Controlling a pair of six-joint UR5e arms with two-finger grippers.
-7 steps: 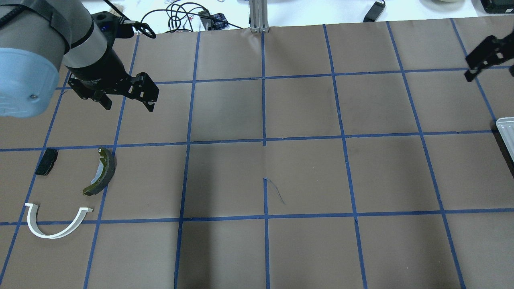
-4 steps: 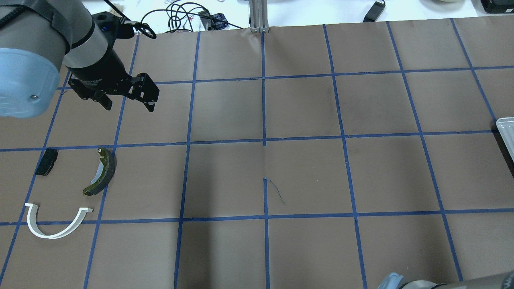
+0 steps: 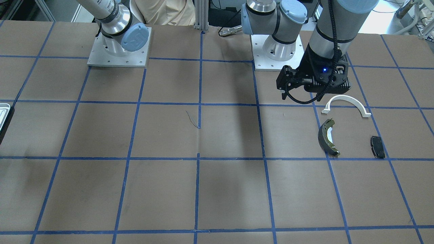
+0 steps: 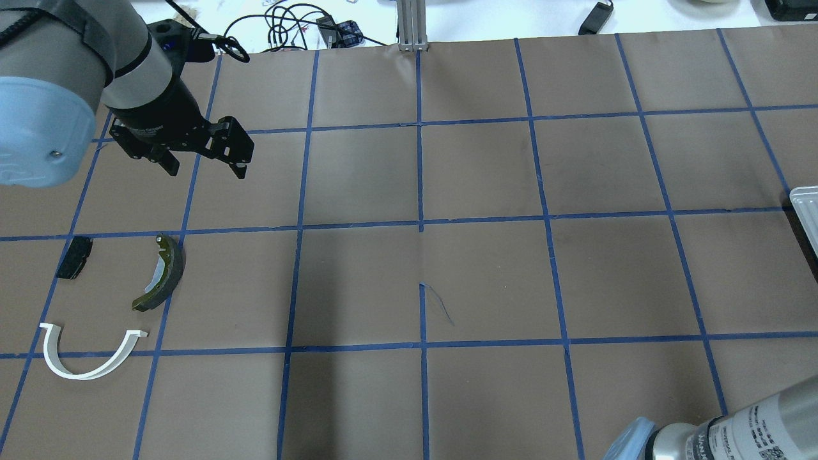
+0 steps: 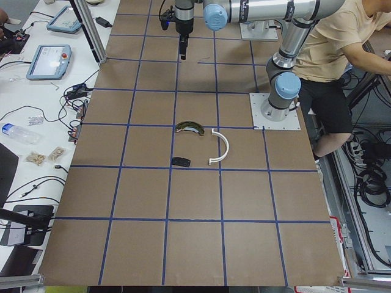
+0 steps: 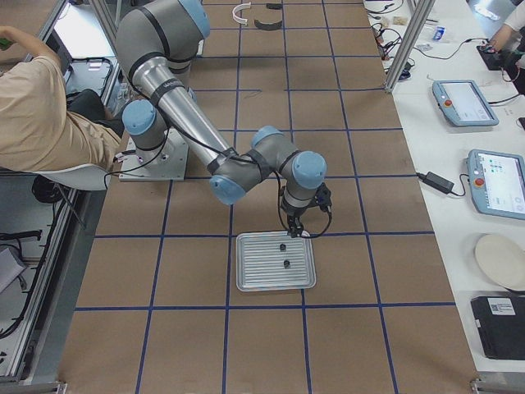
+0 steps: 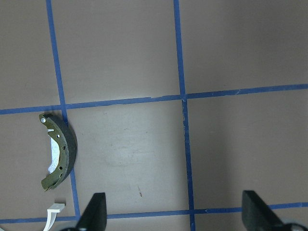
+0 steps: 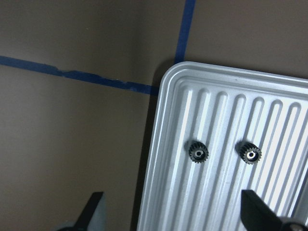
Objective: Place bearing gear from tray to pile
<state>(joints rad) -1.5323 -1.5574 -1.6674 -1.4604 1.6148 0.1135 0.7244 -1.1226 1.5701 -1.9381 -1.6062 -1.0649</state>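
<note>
Two small black bearing gears (image 8: 198, 153) (image 8: 250, 154) lie side by side on the ribbed silvery tray (image 8: 216, 86), also seen in the exterior right view (image 6: 276, 279). My right gripper (image 8: 173, 216) hangs above the tray's corner, open and empty, its fingers astride the gears' line but apart from them; it also shows in the exterior right view (image 6: 295, 228). The pile lies at the table's other end: a white arch (image 4: 77, 375), an olive brake shoe (image 4: 167, 271) and a black brake pad (image 4: 73, 257). My left gripper (image 4: 206, 169) hovers beyond the pile, open and empty.
The table is brown paper with a blue tape grid. Only the tray's edge (image 4: 806, 204) shows in the overhead view. My right arm's elbow (image 4: 722, 434) enters at the lower right. Cables (image 4: 287, 25) and a metal post (image 4: 412, 25) stand at the far edge. An operator (image 6: 49, 107) sits beside the robot.
My right gripper has left the overhead view toward the tray on the right, and the right arm's elbow has come into the lower right corner. The left arm has not moved.
</note>
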